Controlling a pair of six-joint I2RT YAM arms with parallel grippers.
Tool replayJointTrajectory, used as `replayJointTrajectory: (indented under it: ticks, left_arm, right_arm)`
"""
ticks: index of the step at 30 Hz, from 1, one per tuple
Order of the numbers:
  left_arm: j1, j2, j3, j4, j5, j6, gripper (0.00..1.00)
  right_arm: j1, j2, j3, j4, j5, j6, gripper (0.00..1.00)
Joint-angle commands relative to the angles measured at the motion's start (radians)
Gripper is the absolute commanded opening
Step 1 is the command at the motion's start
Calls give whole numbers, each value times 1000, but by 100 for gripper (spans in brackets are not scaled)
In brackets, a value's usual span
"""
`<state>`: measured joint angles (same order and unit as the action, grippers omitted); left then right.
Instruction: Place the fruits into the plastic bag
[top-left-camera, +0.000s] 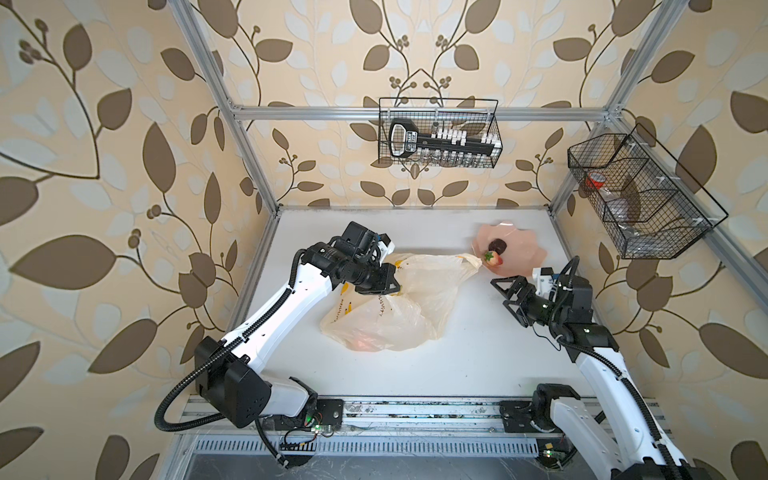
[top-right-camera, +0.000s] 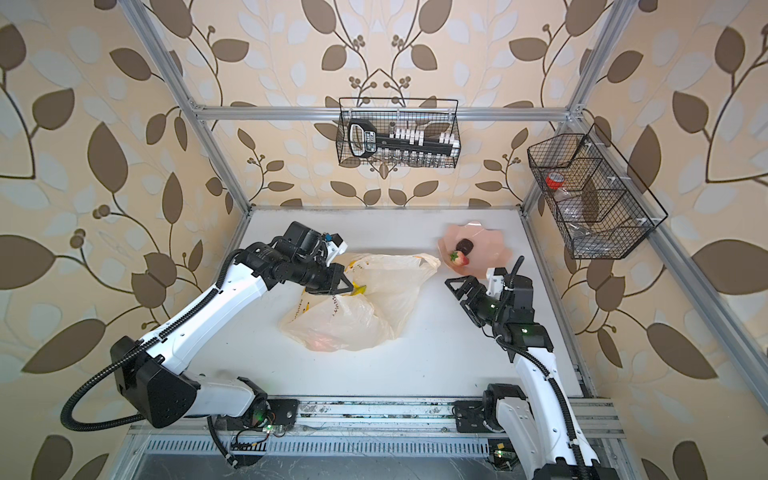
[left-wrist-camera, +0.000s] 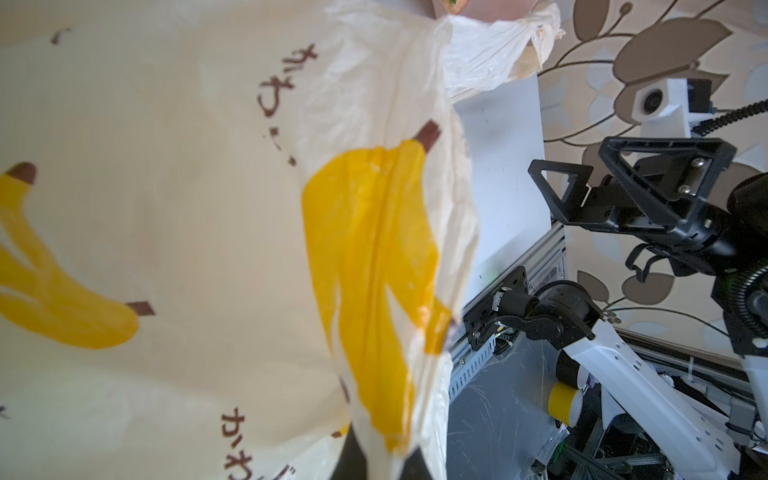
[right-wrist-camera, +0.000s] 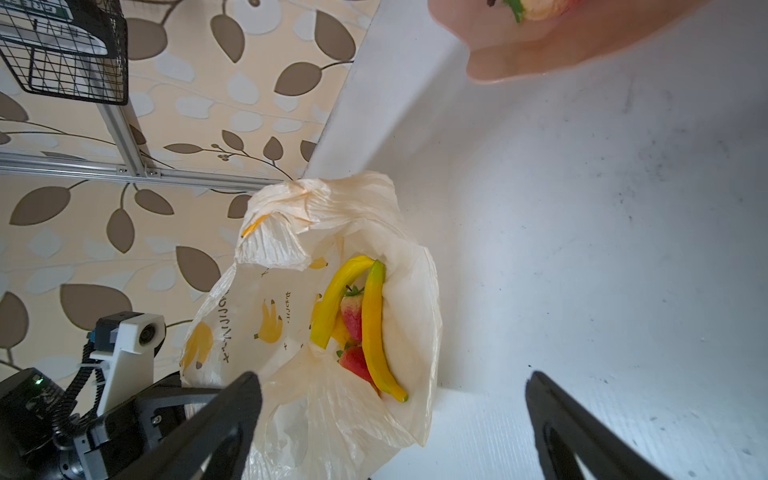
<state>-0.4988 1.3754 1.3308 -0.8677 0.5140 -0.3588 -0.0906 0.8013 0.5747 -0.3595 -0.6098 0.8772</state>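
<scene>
Starting at the left, one edge of the plastic bag (top-left-camera: 415, 303) is held up by the left fingers (top-left-camera: 388, 287), which are clamped tight on the thin film. If that film is let slip, the mouth could fall shut and nothing more could be dropped in.

The bag is spread across the middle of the surface (top-left-camera: 478, 365). Two bananas (right-wrist-camera: 374, 332) and some strawberries (right-wrist-camera: 352, 320) are seen inside it, close to the mouth. They could be spilled back out if the bag is pulled too hard.

At the far right, one strawberry (top-left-camera: 492, 257) and a dark piece (top-left-camera: 498, 245) are left on the pink plate (top-left-camera: 525, 249). The right fingers (top-left-camera: 505, 286) are spread wide with nothing held, just on the near side of the plate. The shiny fruit could be squeezed out sideways, or the plate could be bumped.
</scene>
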Motion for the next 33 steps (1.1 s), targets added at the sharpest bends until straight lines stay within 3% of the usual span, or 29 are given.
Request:
replayJointTrajectory:
  ticks: [1, 8, 23, 33]
  left_arm:
    - [-9, -5, -3, 7, 5, 8, 0]
    - [-9, -9, -5, 7, 4, 10, 0]
    - [-9, -10, -4, 12, 8, 11, 0]
    - [-8, -10, 5, 6, 5, 16, 0]
  right_arm:
    - [-15, 6, 50, -61, -22, -64, 100]
    - [-22, 55, 107, -89, 15, -106, 100]
    - [-101, 474, 612, -369, 314, -461, 100]
    - [-109, 627, 809, -422, 435, -527, 100]
